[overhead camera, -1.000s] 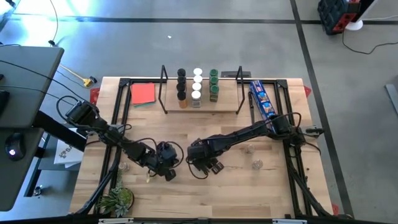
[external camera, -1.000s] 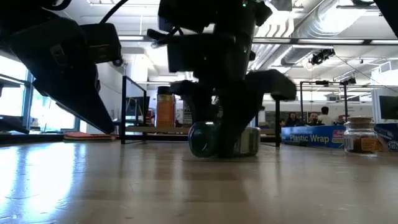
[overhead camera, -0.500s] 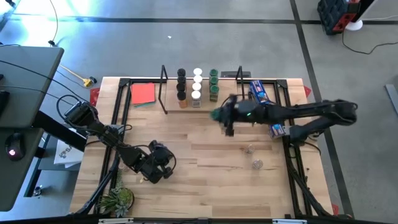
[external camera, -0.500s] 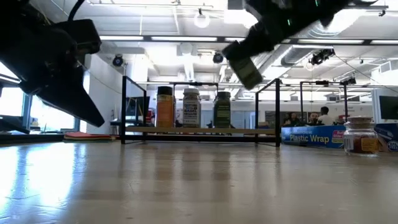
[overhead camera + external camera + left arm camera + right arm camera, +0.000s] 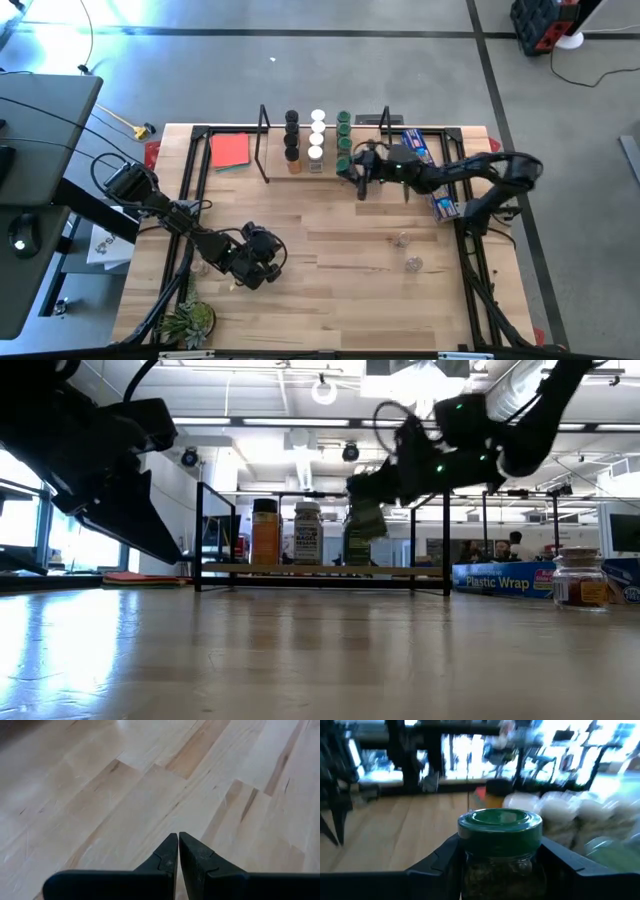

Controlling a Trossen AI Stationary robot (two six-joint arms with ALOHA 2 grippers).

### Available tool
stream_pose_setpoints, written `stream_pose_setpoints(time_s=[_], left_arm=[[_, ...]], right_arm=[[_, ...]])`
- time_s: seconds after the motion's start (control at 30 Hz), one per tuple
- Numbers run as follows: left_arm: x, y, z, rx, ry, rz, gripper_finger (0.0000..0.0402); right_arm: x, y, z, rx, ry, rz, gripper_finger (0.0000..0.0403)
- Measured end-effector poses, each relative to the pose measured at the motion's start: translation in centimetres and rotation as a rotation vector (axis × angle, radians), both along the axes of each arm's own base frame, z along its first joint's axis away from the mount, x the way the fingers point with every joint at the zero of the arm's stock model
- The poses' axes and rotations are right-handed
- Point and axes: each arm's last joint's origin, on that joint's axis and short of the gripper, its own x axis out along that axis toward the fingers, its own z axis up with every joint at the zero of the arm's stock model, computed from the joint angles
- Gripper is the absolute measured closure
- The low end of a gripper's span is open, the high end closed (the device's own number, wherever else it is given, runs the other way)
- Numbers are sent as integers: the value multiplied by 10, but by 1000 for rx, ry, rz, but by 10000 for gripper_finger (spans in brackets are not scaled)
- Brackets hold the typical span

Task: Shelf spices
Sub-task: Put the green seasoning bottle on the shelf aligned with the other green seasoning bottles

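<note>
Right wrist view: green-lidded jar in right hand.

Green-lidded jar — light-wood shelf

Light wood table, planks running lengthwise. Flat red square lies at its far left part. Long blue packet along the far right edge (reads "Plastic Wrap" from the low view). Small potted plant at the near left corner. Yellow-handled tool on the grey floor beyond. People seated in the room behind.
</note>
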Motion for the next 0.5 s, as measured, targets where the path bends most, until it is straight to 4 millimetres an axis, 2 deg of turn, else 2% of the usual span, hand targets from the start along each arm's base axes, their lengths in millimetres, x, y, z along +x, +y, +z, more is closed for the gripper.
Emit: stream_pose_setpoints(time_s=[0.17, 0.27, 0.5], left_arm=[[0, -1, 0, -13, -4, -5, 387], [1, -1, 0, -18, -4, -7, 387], [1, -1, 0, -20, -6, -8, 387]], right_arm=[[19, -9, -13, -12, 29, 16, 221], [23, -13, -21, -18, 56, 7, 221], [27, -25, -25, -21, 55, -24, 221]])
